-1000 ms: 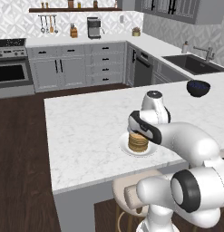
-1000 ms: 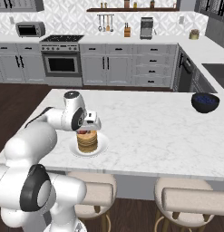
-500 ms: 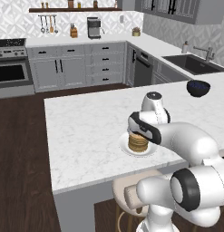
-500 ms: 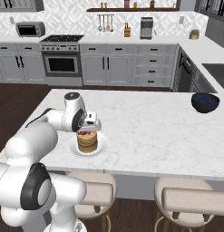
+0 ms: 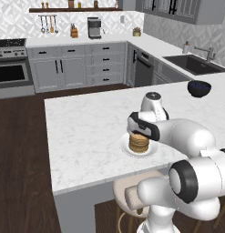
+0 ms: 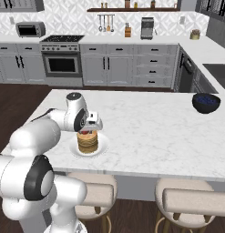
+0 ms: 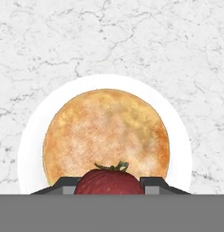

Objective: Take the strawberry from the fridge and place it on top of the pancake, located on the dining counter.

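Gripper [image 7: 109,185] clamped on the strawberry [image 7: 109,182], seen from the hand view: the red fruit with its green calyx sits between the two dark finger tips [image 7: 156,183], directly above the pancake [image 7: 106,136]. The pancake is a golden-brown stack on a white round plate [image 7: 183,149], and the plate rests on the marble dining counter [image 7: 50,41]. In the right base view the gripper [image 6: 89,129] hangs just over the stack [image 6: 88,142], with a trace of red, taken to be the strawberry [image 6: 87,133], at the top of it; whether the fruit already touches the top pancake cannot be told. In the left base view the hand [image 5: 142,127] hides the fruit and covers the upper part of the stack [image 5: 138,143].

Progress, as judged from these views: fetching the fruit and carrying it to the counter appear done. What is left is to lower it if any gap is there, open the fingers and lift clear. The fruit sits toward the near rim of the stack in the hand view, so it may roll off on release.

Surroundings: a dark bowl [image 6: 206,102] stands well apart on the far end of the counter, and round stools [image 6: 189,202] are tucked under the near edge. Nothing stands between gripper and pancake.
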